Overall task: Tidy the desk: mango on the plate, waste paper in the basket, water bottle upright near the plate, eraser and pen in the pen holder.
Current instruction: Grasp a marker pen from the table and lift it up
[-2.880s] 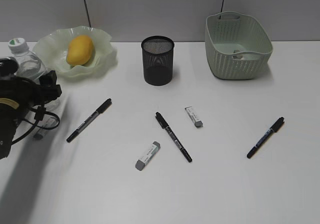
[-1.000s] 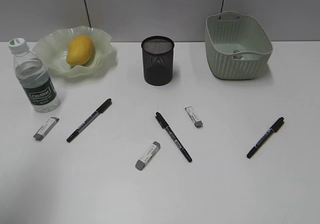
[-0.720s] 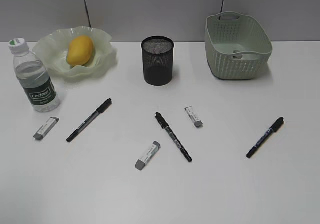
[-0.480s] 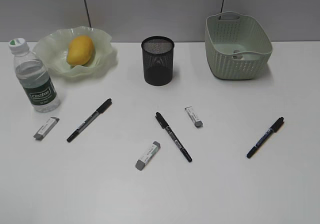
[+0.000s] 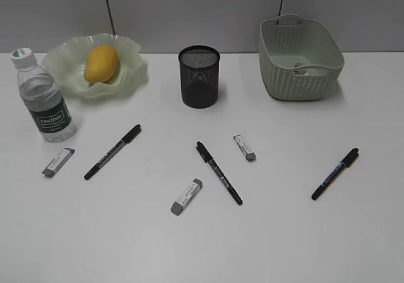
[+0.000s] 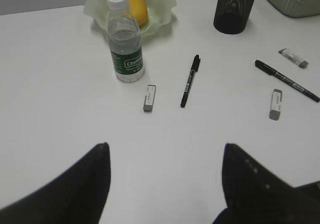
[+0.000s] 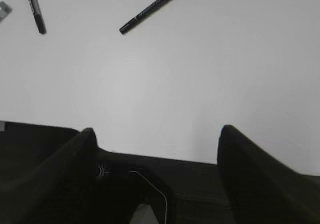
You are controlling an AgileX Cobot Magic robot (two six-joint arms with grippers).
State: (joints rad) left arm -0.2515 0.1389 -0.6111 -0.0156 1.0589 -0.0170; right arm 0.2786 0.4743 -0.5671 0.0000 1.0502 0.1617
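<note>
The mango (image 5: 101, 63) lies in the plate (image 5: 131, 76). The water bottle (image 5: 44, 100) stands upright just left of the plate. A wad of waste paper (image 5: 298, 71) sits inside the basket (image 5: 315, 84). The pen holder (image 5: 199, 76) stands at mid-back. Three pens (image 5: 112, 151) (image 5: 218, 172) (image 5: 335, 174) and three erasers (image 5: 58, 162) (image 5: 187, 196) (image 5: 245, 147) lie on the desk (image 5: 284, 232). Neither arm shows in the exterior view. My left gripper (image 6: 165, 146) hangs open over bare desk, short of an eraser (image 6: 149, 97). My right gripper (image 7: 156, 130) is open above the desk's front edge, a pen (image 7: 157, 6) ahead.
In the right wrist view a dark strip below the desk's front edge (image 7: 165, 159) fills the space between the fingers. A grey panel wall (image 5: 202, 11) stands behind the desk.
The left arm, beside the bottle in the earliest frame, has drawn back out of the exterior view, leaving the bottle standing alone. Nothing on the desk moved in the last second.
</note>
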